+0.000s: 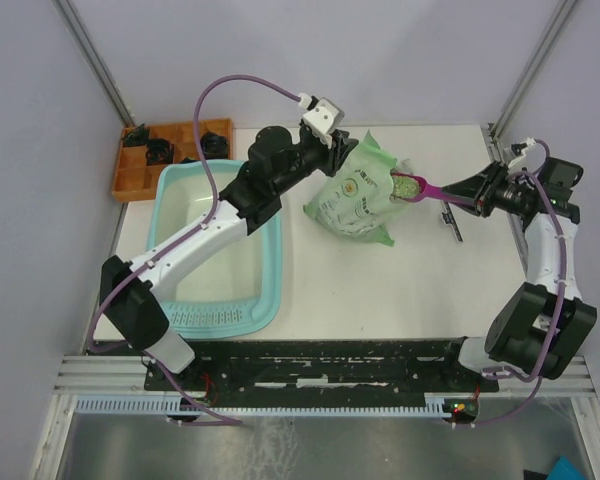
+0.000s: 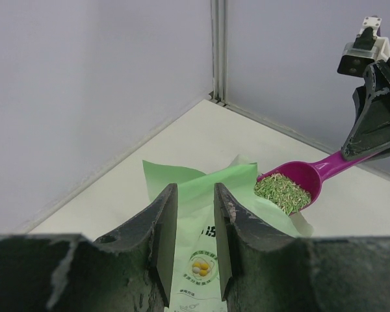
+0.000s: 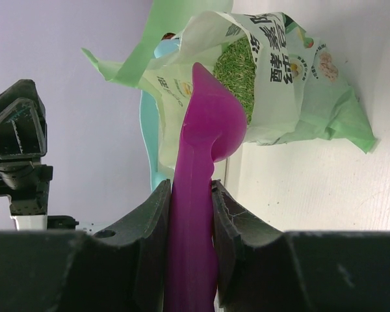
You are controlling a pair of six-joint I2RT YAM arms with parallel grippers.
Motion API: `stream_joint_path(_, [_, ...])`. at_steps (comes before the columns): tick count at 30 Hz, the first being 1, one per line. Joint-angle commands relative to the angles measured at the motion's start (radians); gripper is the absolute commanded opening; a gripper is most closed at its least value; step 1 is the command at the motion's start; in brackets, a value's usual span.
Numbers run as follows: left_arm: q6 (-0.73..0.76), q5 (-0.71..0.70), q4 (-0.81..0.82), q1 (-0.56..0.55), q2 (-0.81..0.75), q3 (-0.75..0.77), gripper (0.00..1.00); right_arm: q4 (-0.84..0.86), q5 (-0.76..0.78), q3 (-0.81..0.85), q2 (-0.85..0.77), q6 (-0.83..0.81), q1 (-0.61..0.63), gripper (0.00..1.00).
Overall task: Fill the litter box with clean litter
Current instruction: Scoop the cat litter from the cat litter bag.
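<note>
At the far left an orange tray [image 1: 170,160] sits on the counter [image 1: 380,290]. Just beside it is the teal litter box [image 1: 220,250], under my left arm, its whitish floor showing and its ribbed ledge at the near end.

My left gripper [image 1: 340,150] is at the top edge of the green bag [image 1: 355,200]. From the left wrist its fingers [image 2: 162,240] stand slightly apart with the bag beyond them, and they do not pinch it. That view shows a round emblem with yellow shapes and small print I cannot read.

Only the right wrist view looks into the bag's mouth, where the litter [image 3: 237,71] lies, and it shows Chinese characters too skewed to read.

The magenta scoop [image 1: 420,188] is heaped with granules at the mouth. My right gripper [image 1: 470,195] is clamped on its handle.
</note>
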Motion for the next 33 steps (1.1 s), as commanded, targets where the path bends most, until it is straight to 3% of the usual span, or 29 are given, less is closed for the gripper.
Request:
stream_joint_path(1, [0.008, -0.021, 0.033, -0.004, -0.049, -0.003, 0.35, 0.026, -0.086, -0.011, -0.034, 0.004, -0.032, 0.02])
stream_joint_path(21, [0.005, -0.036, 0.025, -0.005, -0.085, -0.040, 0.34, 0.160, -0.148, -0.072, -0.043, 0.168, -0.109, 0.01])
stream_joint_path(33, [0.006, -0.053, 0.022, -0.005, -0.113, -0.054, 0.34, 0.085, -0.173, -0.021, -0.060, 0.153, -0.133, 0.02])
